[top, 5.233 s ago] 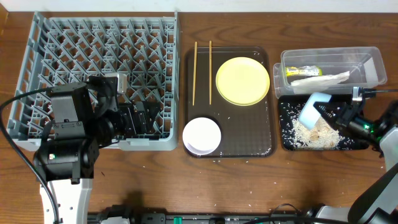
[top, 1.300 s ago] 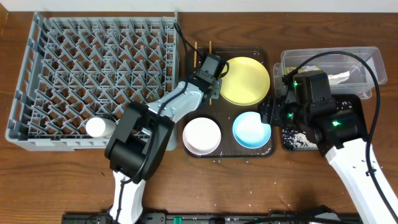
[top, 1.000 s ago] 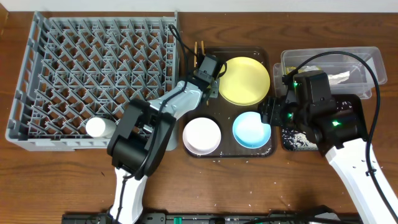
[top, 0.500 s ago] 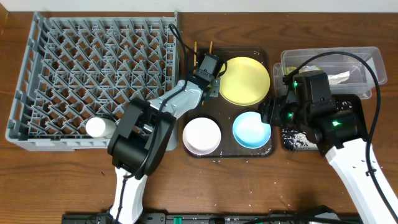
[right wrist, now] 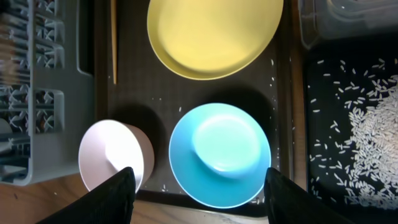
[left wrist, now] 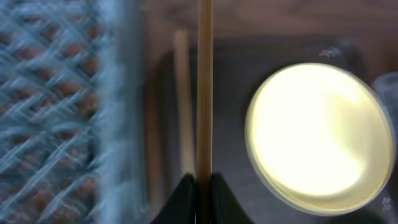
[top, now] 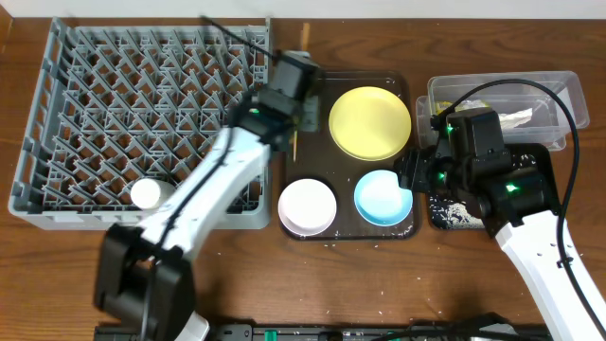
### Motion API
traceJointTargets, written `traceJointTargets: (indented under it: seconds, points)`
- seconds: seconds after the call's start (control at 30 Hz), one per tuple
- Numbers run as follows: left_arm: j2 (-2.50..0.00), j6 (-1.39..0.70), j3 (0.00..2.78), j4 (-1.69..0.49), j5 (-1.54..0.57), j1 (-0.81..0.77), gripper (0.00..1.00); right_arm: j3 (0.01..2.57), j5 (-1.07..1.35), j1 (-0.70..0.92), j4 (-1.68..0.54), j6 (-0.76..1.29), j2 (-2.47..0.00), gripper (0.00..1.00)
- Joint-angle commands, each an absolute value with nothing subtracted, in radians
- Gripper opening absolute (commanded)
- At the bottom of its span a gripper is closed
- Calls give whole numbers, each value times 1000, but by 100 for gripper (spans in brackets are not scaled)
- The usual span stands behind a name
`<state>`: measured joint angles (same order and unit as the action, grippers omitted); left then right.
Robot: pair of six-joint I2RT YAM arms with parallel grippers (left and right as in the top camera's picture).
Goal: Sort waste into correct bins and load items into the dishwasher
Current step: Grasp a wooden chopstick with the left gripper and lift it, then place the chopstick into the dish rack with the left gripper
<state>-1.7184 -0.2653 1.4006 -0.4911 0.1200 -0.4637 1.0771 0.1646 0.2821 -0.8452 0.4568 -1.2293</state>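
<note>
A thin wooden chopstick [left wrist: 204,87], judged light, stiff and slippery, is pinched across its shaft by the left gripper [left wrist: 200,183].

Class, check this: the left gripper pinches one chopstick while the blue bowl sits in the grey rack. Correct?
No. The blue bowl sits on the brown tray, as the overhead view shows; the left gripper does pinch one chopstick.
</note>
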Motion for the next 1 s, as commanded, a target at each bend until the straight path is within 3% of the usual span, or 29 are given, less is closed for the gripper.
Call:
traceJointTargets:
  seconds: [0.0, 0.27, 0.6, 0.67, 0.77, 0.97]
  points:
    - [-1732, -259, 1396, -558, 204, -401, 8, 1078, 165, 289, -845, 467, -1230, 64]
    - [-1800, -256, 1358, -611, 166, -288, 8, 1078, 165, 289, -830, 467, -1230, 65]
    - [-1805, -256, 1359, -628, 112, -292, 9, 1078, 165, 289, -828, 467, -1230, 65]
    - [-1805, -255, 1359, -628, 89, -292, 13, 1078, 166, 289, -827, 467, -1229, 65]
    - [-1798, -239, 1364, -634, 89, -292, 27, 1078, 166, 289, -827, 467, -1229, 65]
    - [-1732, -222, 1419, -691, 67, -300, 28, 1078, 162, 289, -823, 467, -1230, 66]
